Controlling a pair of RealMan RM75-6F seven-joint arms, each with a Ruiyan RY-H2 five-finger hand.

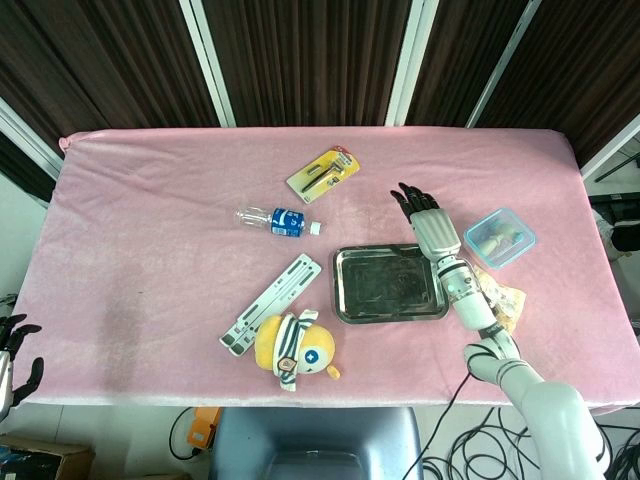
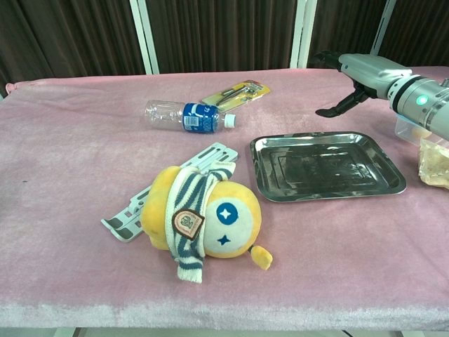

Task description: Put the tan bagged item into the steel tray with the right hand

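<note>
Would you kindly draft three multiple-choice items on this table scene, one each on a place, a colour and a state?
1. Where does the tan bagged item lie?
A. in the steel tray
B. right of the steel tray, under the right forearm
C. beside the bottle

2. What colour is the bottle's label?
A. blue
B. red
C. green

3. How is the right robot hand?
A. gripping the bag
B. pressing the plush toy
C. empty, beyond the tray's far right corner

Answers: 1 B, the bag sits outside the tray's right rim. 2 A, the band shows blue. 3 C, its dark fingers hold nothing.
</note>
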